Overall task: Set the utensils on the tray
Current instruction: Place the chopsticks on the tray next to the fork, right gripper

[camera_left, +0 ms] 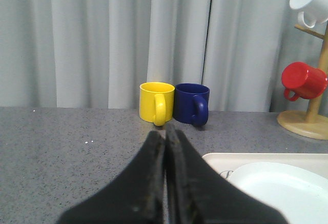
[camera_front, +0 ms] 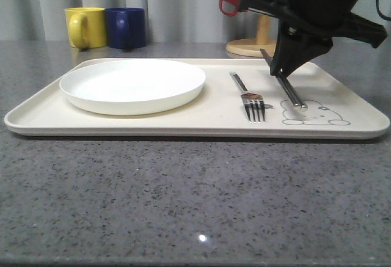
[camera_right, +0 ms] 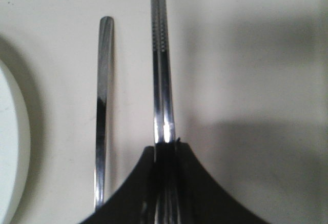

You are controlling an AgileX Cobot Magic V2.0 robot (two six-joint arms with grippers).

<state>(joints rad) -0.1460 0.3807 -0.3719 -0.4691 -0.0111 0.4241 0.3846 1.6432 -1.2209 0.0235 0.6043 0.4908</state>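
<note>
The table (camera_front: 183,200) is grey stone with speckles, and on it lies the tray (camera_front: 201,126), wide and cream, with a small rabbit drawing near its right front corner. On the left part of the tray stands a white plate (camera_front: 132,85). The right gripper (camera_front: 276,70) is low over the right part of the tray, and its fingers are closed on the chopsticks (camera_front: 289,90); these lie together, with their near ends resting on the tray at the rabbit. The fork (camera_front: 249,99) lies on the tray just left of the chopsticks, between them and the plate, its tines toward the front. The left gripper (camera_left: 165,138) is above bare table left of the tray, its fingers pressed together and holding nothing.
</note>
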